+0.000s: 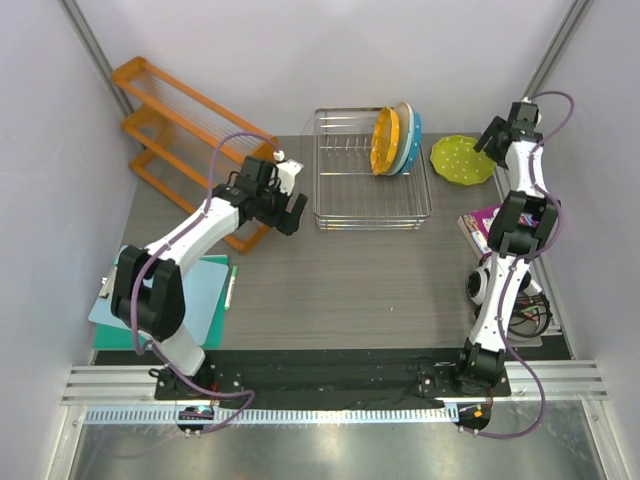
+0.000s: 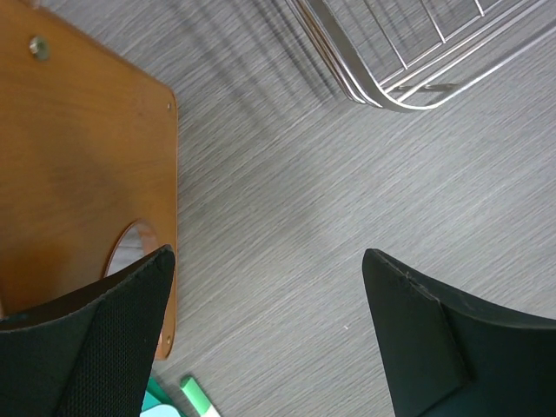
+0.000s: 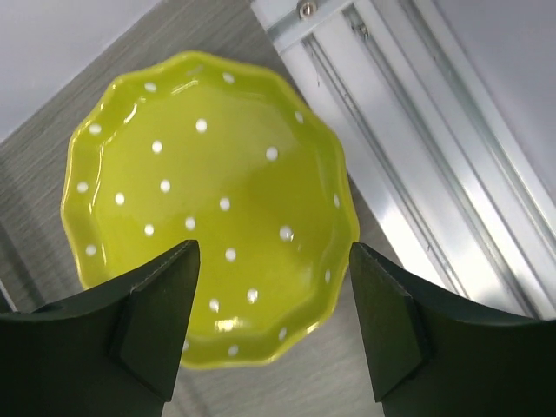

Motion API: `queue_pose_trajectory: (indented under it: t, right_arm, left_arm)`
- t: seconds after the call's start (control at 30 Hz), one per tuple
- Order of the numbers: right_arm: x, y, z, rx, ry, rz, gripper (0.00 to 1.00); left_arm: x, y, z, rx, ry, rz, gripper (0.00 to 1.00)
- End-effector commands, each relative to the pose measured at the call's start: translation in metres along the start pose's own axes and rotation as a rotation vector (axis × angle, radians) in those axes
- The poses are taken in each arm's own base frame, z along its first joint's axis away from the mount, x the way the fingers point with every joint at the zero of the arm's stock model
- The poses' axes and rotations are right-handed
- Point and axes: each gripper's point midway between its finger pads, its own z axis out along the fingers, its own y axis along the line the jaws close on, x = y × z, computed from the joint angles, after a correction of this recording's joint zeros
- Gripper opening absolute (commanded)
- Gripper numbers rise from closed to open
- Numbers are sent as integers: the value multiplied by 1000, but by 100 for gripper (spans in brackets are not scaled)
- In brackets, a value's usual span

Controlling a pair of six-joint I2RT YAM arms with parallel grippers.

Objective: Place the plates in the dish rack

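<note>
Dish rack [image 1: 372,170] sits upper centre of the worktop [image 1: 340,290], with three plates [image 1: 397,140] standing on edge at its right end. Lime-green plate [image 3: 213,204] lies flat on the worktop at upper right, outside the rack; right jaws hang open directly above it. Left jaws open, empty, over worktop between orange shelf [image 2: 78,156] and rack corner.

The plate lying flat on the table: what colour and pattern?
The plate is lime green with white dots, seen best in the right wrist view.
</note>
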Motion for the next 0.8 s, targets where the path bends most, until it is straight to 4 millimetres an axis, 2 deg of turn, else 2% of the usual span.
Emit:
queue_pose_trajectory:
  t: [0.0,0.1,0.27,0.3,0.47,0.5,0.6,0.67,0.7,0.77]
  right_arm:
    - [-30,5,10,-26,-96,-42,76]
    - [-35,4,17,-32,-116,-51,77]
    - [-28,-11,36,-26,-108,-40,78]
    - [-25,-6,37,-63,-95,-38,78]
    - [-16,-11,47,-86,-72,-17,74]
    - [-14,-14,48,-87,-65,-3,70]
    - [-11,-16,48,-107,-50,23,51]
    - [-11,-16,47,-121,-47,33,45]
    - [-11,-19,46,-124,-42,39,37]
    - [-10,-18,45,-139,-36,47,32]
  left_arm:
    - [-11,18,-1,-39,-9,10,89]
    - [-15,21,-3,-54,-37,-23,88]
    - [-16,18,-9,-41,-86,2,87]
    - [-18,19,-10,-48,-97,10,87]
    - [-23,22,-9,-55,-75,0,87]
    - [-26,22,-11,-55,-75,-4,86]
    - [-29,21,-10,-47,-70,-13,86]
    - [-31,20,-11,-44,-72,-13,86]
    - [-31,20,-12,-42,-74,-15,86]
    - [-30,18,-11,-41,-71,-18,86]
